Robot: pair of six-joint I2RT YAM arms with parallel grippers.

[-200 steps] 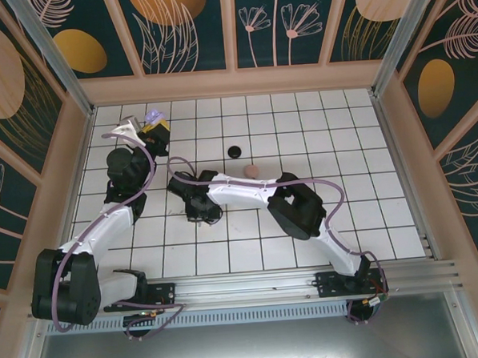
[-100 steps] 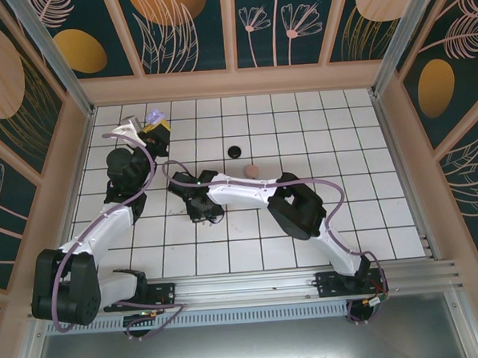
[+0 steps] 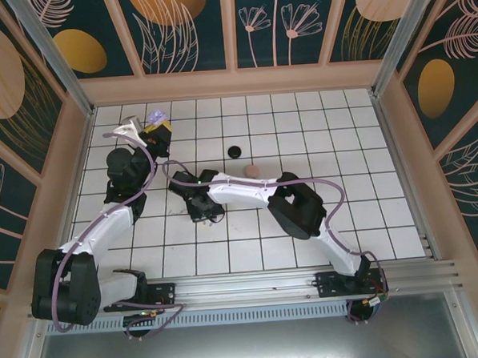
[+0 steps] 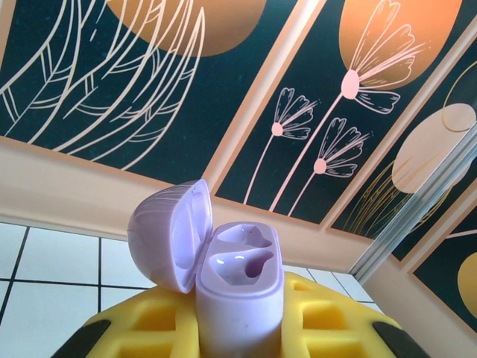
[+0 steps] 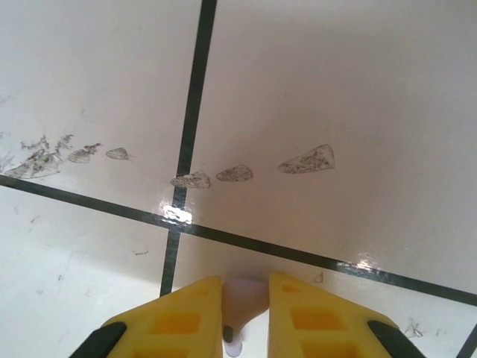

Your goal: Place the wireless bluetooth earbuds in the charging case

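Presently on the floor, item by item.

Item 1: small lilac plastic charging case (image 4: 240,280), egg-shaped, lid (image 4: 170,235) standing open to one side, 2 moulded sockets showing, both apparently empty. It is held upright in the left gripper (image 4: 238,317), whose yellow fingers are clamped tight on its lower body. Seen from above, that gripper (image 3: 154,125) sits near the far left corner of the white tiled table (image 3: 329,214), its arm stretched long from its base, the mouth of the case offered toward the far wall.

Item 2: 1 tiny pale earbud (image 5: 242,297), lilac or pale pink, I cannot say which. It is pinched between the yellow fingers of the right gripper (image 5: 244,287), jaws nearly closed on it. Its long axis seems to run along the fingers, though too little shows to be sure. The right gripper (image 3: 204,210) points down, close over the tiles, its arm folded across the middle of the table.

Relation that matters: the case lies toward the far left of the earbud, well apart. By my reckoning the right arm must do the travelling, lifting and turning the bud to meet a socket.

Also present: small black round piece (image 3: 234,152) and small pink round piece (image 3: 253,171), loose on the tiles, too small to identify.
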